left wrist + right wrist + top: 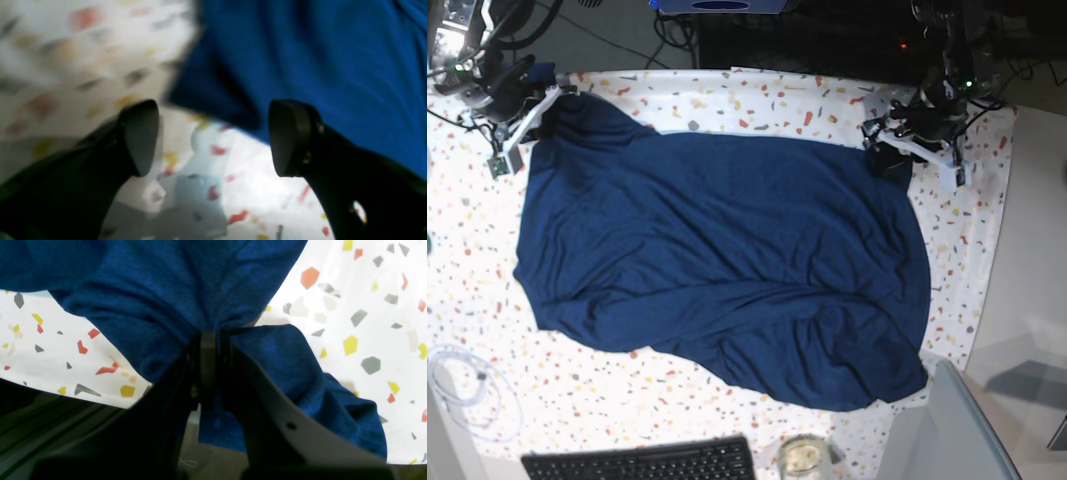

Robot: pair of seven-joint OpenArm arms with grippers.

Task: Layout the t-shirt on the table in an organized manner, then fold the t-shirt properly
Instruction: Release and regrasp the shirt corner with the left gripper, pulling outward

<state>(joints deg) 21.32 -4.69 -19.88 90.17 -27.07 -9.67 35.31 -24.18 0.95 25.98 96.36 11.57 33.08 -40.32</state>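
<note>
The dark navy t-shirt (717,270) lies spread and wrinkly across the speckled white table (727,95). At the shirt's far left corner in the base view, my right gripper (539,118) is shut on a bunch of fabric. The right wrist view shows the t-shirt (150,290) gathered into the closed right gripper (208,340), with cloth hanging on both sides. My left gripper (885,155) hovers at the shirt's far right corner. In the left wrist view the left gripper (213,140) is open with the t-shirt's corner partly between its fingertips.
A black keyboard (642,463) lies at the near table edge, with a glass jar (802,457) beside it. A coiled white cable (467,385) rests at the near left. A grey panel (952,430) stands at the near right corner.
</note>
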